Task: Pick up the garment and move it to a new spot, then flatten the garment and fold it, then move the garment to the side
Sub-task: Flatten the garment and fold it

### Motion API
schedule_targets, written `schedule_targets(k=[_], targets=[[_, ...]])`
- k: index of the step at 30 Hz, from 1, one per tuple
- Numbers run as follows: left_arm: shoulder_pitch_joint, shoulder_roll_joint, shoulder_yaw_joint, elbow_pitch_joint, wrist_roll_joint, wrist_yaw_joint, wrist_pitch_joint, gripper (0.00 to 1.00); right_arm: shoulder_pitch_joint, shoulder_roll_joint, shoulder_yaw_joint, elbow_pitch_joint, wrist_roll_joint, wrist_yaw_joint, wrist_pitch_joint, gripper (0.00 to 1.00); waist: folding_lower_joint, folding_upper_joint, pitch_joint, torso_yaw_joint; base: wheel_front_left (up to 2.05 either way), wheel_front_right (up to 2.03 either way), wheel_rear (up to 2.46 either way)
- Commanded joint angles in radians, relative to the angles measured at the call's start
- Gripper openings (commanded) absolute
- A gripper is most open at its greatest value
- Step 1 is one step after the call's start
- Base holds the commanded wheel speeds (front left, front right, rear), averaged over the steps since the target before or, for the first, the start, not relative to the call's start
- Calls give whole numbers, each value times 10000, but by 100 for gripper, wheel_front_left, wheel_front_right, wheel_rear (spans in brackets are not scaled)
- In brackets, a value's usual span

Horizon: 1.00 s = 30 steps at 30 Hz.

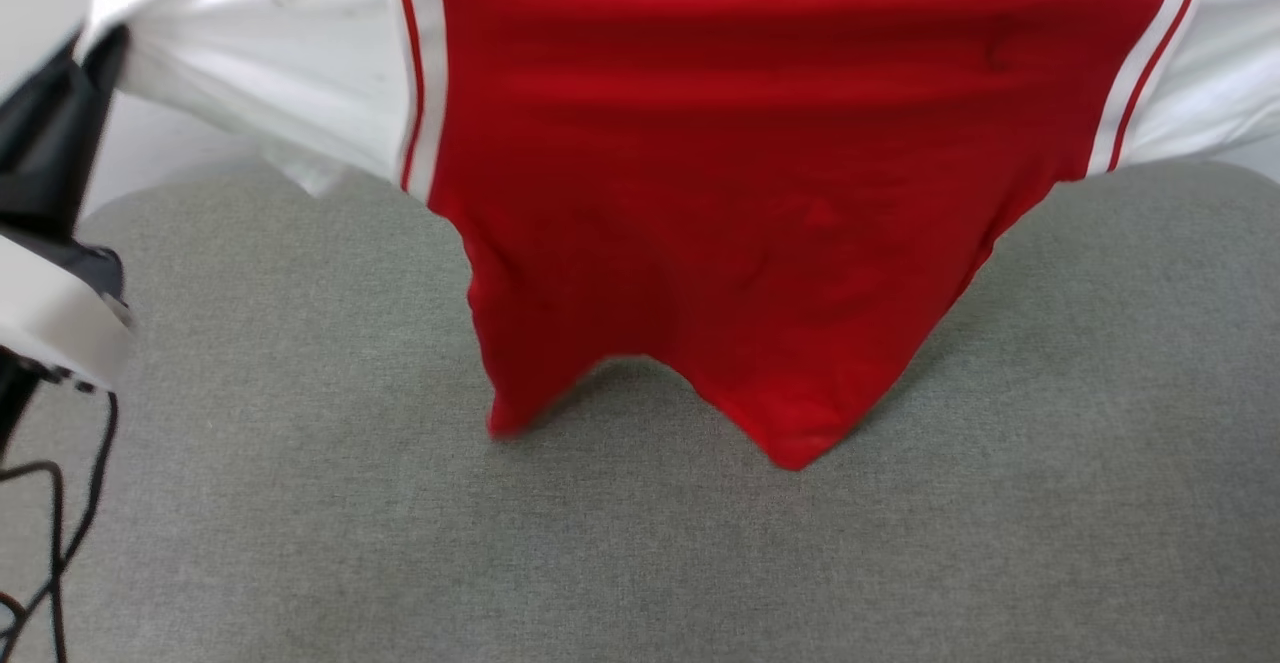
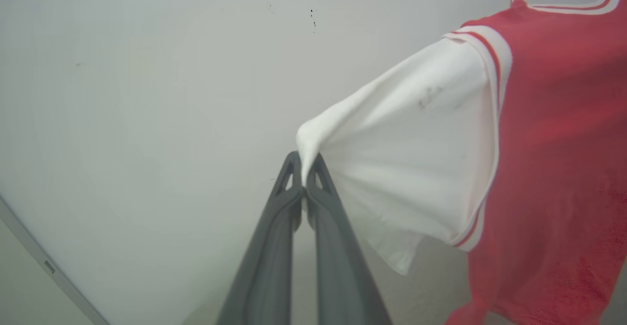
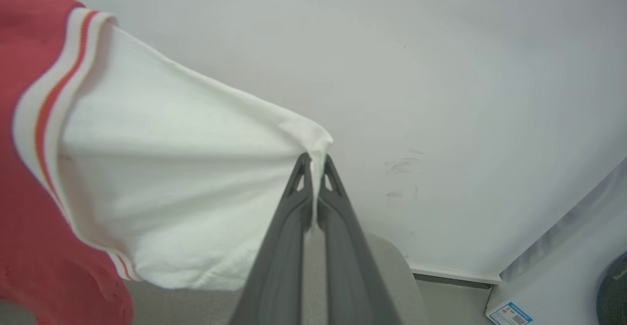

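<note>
The garment, a red T-shirt with white sleeves and red-and-white striped seams, hangs stretched wide in the air above the grey surface; its lower hem droops in two points just over the fabric. In the left wrist view my left gripper is shut on the tip of one white sleeve. My right gripper pinches the other white sleeve in the right wrist view. The shirt's top edge is cut off by the head view's upper border.
A dark and white part of my left arm with loose black cables sits at the head view's left edge. A pale wall stands behind. A white object with a blue label lies on the floor at the right.
</note>
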Motion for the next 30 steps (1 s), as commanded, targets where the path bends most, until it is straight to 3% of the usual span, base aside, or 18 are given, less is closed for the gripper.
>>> schedule_targets(k=[1,9,19,24,30], targets=[[-274,169,196,-12,94,40,-125,0,-350,-112,-53,-72,-57,-17,36,0,1,-1,17,8,0,0,0],[-1202,512,434,66,146,-138,-88,0,-1529,-5,-177,-101,-175,-19,91,0,1,-1,520,30,0,0,0],[-3805,929,95,1423,375,-1105,-139,0,-4033,-142,181,620,-661,-19,-267,0,1,-1,2425,140,0,0,0],[-5657,713,-312,2549,678,-1534,-438,0,-5701,-220,470,1394,-1115,-21,-741,0,1,-1,3619,280,0,0,0],[-8261,248,-941,4297,1342,-1811,-1184,0,-7896,142,615,2644,-1828,-21,-1797,0,1,-1,4886,392,0,0,0]])
